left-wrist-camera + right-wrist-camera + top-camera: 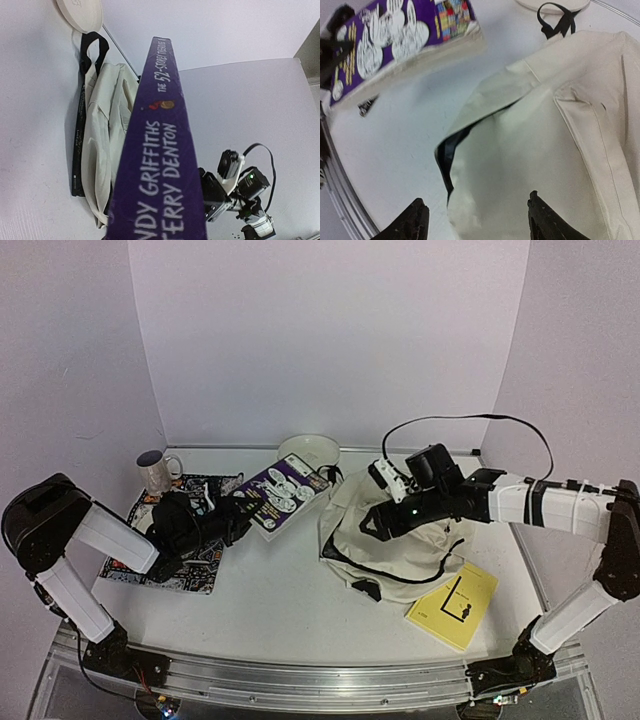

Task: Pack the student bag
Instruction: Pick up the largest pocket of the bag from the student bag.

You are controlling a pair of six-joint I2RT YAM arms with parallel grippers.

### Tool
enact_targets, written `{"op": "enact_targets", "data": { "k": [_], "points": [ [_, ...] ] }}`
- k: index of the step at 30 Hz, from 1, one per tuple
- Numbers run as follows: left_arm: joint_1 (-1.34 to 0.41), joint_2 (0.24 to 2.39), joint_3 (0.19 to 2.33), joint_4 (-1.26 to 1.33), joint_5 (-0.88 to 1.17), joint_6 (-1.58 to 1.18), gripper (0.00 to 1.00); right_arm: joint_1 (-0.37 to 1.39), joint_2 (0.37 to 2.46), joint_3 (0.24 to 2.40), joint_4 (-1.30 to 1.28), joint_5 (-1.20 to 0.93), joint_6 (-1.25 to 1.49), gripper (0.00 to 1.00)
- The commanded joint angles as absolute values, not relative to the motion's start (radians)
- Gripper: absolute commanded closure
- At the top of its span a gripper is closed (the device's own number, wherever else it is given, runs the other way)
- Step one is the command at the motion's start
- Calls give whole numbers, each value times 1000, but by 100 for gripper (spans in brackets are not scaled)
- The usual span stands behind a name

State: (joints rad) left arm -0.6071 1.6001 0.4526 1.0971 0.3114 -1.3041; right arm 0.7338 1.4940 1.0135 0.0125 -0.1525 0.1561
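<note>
Left gripper [238,510] was clamped on the near end of the purple book [283,492], left of centre on the table [280,590]. The left wrist view showed the spine running straight out from the camera, which reads as an edge-on grip (sensible: a thin profile slides into a slot more easily than a flat cover). The book looked tilted, far end near the white plate [310,450]; we couldn't tell whether it was fully clear of the table. The student bag [400,550] lay slumped at centre-right, between the purple book and the yellow book [452,605], which sat near-right, flat and untouched. Its mouth [445,160] showed as a dark gap facing the near edge of the table. The right gripper [477,200] hovered over the bag with jaws spread wide, one finger on each side of the fabric by the mouth, pinching nothing. We judged it was there to catch the upper lip and hold the mouth open for the book. Main risk: the soft fabric was sagging, so the gap was narrow and a book corner could snag the lip. The mug [155,472] and patterned placemat [170,575] were far-left, under and behind the left arm, out of the way.
</note>
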Motion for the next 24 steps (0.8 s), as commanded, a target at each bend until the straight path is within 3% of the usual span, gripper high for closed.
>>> {"op": "enact_targets", "data": {
  "k": [1, 12, 24],
  "points": [
    [-577, 1588, 485, 1148, 350, -1311, 100, 833, 1494, 1063, -227, 127, 11, 31],
    [-554, 1595, 507, 1062, 378, -1298, 100, 1033, 1595, 1095, -313, 368, -130, 30],
    [-554, 1577, 506, 1041, 415, -1294, 100, 1045, 1726, 1095, -315, 758, -159, 35]
  ]
}}
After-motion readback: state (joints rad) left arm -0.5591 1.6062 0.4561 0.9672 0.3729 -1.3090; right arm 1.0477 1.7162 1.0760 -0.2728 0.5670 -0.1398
